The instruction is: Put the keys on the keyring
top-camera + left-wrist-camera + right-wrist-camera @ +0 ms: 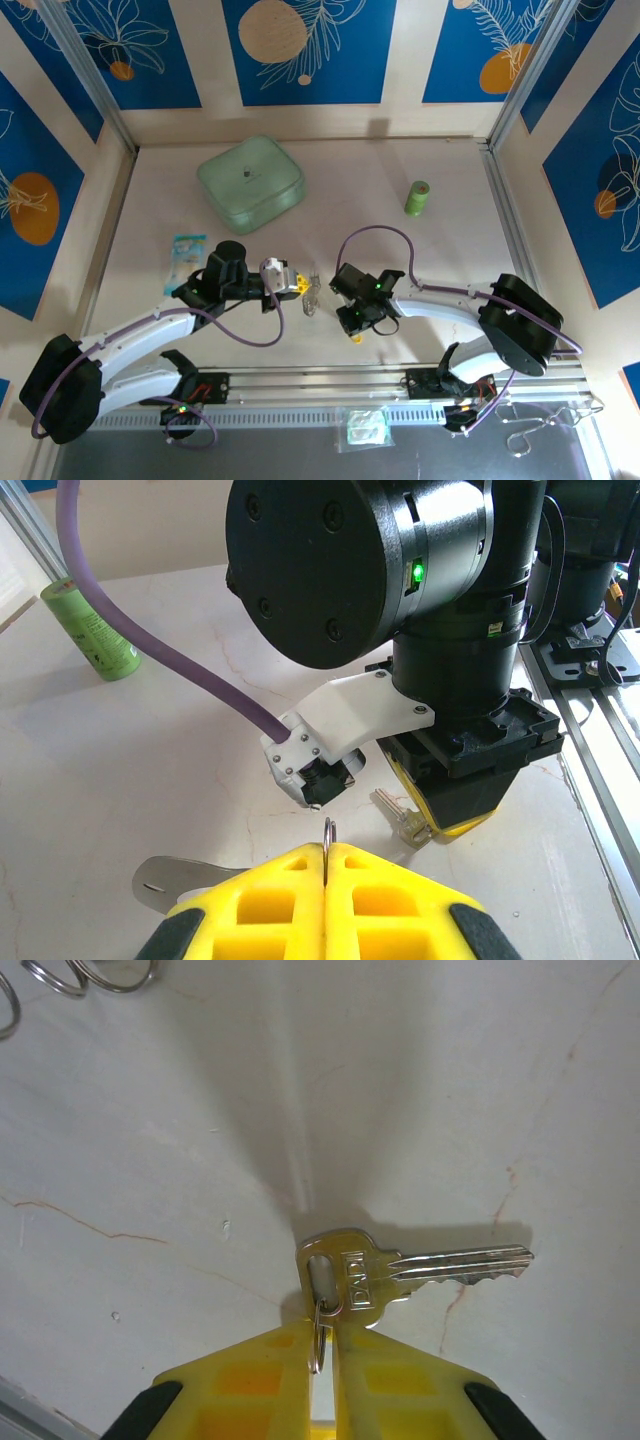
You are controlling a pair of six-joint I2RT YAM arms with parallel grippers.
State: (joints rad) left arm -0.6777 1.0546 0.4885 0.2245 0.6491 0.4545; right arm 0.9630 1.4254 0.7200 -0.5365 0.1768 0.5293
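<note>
The pale table [420,240] carried the work close to its near edge, where your two arms met. Your left gripper [327,872] was clamped fully shut, its yellow pads pressed together. The thin wire of the keyring [328,825] was nipped in the seam and poked up out of it. A flat metal tab [185,880] stuck out sideways beneath those pads, and what it belonged to could not be told.

Your right gripper [321,1375] pointed down at the table near the left one. Its jaws were drawn narrow, with a slim slit left between them. A silver key [410,1266] lay flat on the table right at those tips, head toward the fingers and blade pointing off to the side. Through the hole in its head ran a small wire ring [316,1340], which dropped into the slit. Whether the pads actually pinched it, you could not tell from that view.

As a judgement, you were at the pick-up step. The keyring was secured in one hand while the other settled on the key, and the key was not yet on the held ring.

The next move would call for:
- a firm nip on the key's head or its little ring, leaving the hole uncovered
- a clean lift off the table
- a careful turn to line that hole up with the exposed wire above the left pads
- a steady left clamp, since the wire was thin and the key could swing or slip
</note>
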